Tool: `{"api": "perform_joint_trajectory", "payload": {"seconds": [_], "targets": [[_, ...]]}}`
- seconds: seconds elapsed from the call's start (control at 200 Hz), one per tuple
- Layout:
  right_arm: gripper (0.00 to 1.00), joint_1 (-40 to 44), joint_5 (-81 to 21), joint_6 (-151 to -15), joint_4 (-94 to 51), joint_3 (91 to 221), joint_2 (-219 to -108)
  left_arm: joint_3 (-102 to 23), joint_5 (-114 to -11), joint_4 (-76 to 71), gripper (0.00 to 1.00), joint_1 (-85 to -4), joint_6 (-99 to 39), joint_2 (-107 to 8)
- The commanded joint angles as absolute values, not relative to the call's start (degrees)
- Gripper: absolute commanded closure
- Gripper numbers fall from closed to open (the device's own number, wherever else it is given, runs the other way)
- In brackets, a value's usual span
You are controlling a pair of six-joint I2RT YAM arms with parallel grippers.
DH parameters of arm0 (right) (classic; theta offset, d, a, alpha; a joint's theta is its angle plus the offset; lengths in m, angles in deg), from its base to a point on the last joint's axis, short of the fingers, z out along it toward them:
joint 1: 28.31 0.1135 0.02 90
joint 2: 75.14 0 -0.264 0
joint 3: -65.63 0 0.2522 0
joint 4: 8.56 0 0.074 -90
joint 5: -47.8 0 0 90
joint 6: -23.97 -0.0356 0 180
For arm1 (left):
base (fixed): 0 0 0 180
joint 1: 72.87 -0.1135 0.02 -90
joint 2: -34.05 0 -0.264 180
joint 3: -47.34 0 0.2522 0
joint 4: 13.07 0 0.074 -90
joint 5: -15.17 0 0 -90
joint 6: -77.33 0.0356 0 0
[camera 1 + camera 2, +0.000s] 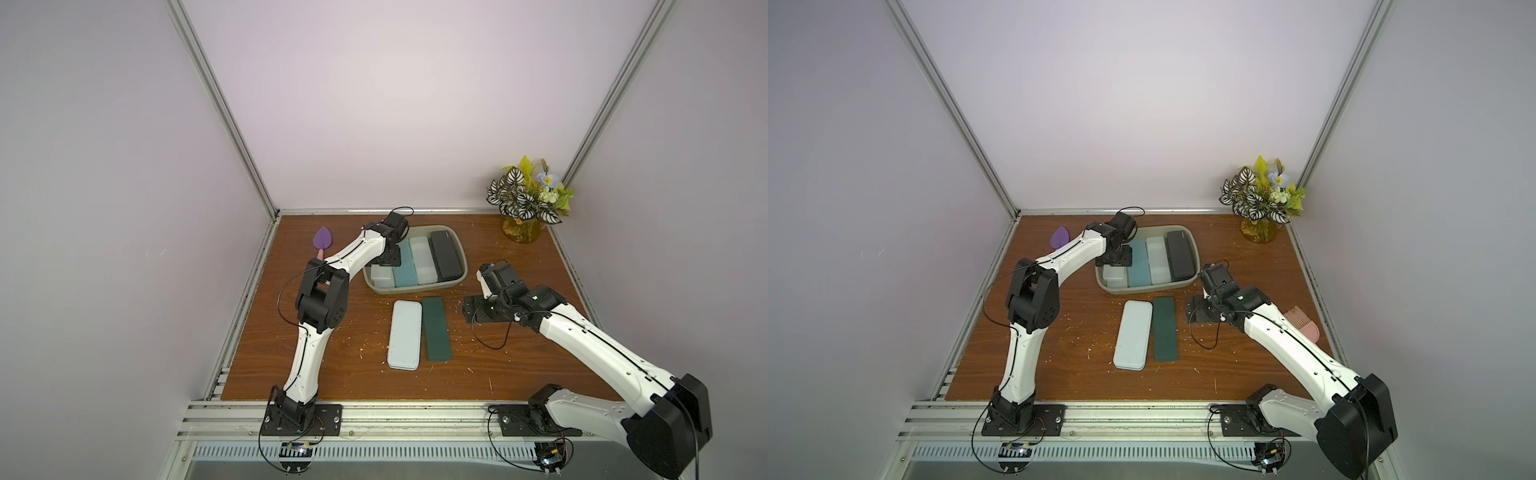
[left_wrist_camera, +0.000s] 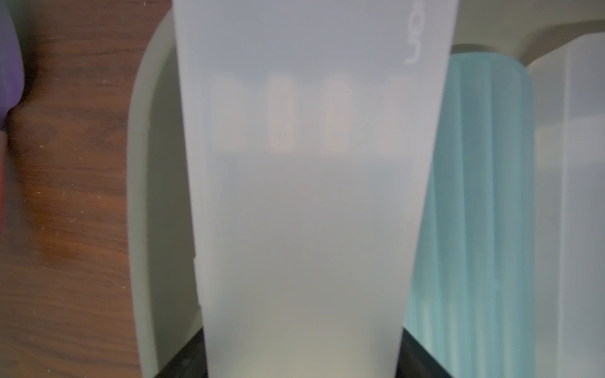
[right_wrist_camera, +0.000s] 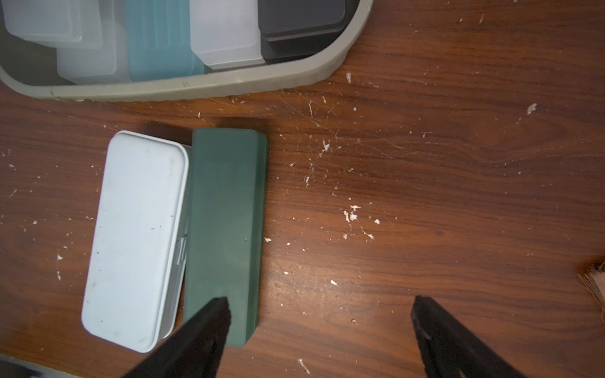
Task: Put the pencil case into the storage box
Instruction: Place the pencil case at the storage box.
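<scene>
The grey-green storage box (image 1: pixel 415 289) stands at the back middle of the table. In it lie a teal case (image 1: pixel 404 266), a frosted one (image 1: pixel 424 259) and a black one (image 1: pixel 445 254). My left gripper (image 1: pixel 384 259) hangs over the box's left end, opening around a frosted pencil case (image 2: pixel 304 196); dark fingers (image 2: pixel 186 363) flank its sides with no gap showing. Another frosted case (image 3: pixel 88 62) lies beneath it. A pale blue case (image 1: pixel 405 334) and a dark green case (image 1: pixel 435 328) lie on the table. My right gripper (image 3: pixel 320 307) is open just right of the green one.
A purple spatula (image 1: pixel 323 239) lies at the back left, partly behind my left arm. A vase of flowers (image 1: pixel 525 199) stands in the back right corner. A pink brush (image 1: pixel 1302 324) lies by the right edge. White crumbs dot the wood.
</scene>
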State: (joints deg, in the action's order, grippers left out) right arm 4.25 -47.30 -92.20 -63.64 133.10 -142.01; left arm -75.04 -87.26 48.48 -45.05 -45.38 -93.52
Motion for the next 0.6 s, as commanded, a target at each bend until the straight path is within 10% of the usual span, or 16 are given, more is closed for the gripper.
{"api": "perform_joint_trajectory", "payload": {"seconds": [0.0, 0.596], "targets": [[0.06, 4.45, -46.35, -92.84, -63.21, 133.39, -141.78, -74.37, -86.89, 48.64, 0.21, -45.54, -44.84, -92.95], [0.05, 8.63, -45.42, -101.74, -56.45, 129.55, -145.71, -60.39, -85.55, 48.76, 0.03, -44.1, -46.38, -57.95]]}}
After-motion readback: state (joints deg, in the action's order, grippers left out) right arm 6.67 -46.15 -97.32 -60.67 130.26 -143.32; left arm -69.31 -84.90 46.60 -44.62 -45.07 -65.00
